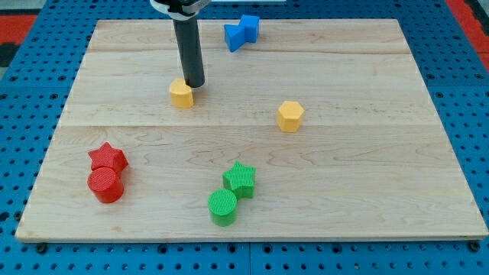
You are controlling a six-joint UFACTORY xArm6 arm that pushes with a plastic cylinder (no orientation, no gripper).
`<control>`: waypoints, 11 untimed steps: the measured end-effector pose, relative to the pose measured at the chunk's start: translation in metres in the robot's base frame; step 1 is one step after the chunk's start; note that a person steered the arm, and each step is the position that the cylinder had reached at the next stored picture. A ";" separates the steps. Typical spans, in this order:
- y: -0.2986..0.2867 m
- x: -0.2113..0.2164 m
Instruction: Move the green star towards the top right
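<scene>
The green star [240,179] lies near the view's bottom centre of the wooden board [367,137], touching a green cylinder [223,207] just below and left of it. My tip [195,84] is far up and to the left of the star, right against the upper right side of a yellow block [181,94].
A yellow hexagon block [290,116] sits right of centre. A blue block [241,32] lies near the top edge. A red star [108,159] and a red cylinder [105,184] touch each other at the lower left.
</scene>
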State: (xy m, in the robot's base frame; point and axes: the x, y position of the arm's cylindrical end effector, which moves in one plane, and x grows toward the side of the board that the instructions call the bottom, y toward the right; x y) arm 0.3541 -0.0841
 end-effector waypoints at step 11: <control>-0.011 0.238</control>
State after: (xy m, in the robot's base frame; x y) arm 0.5916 -0.0954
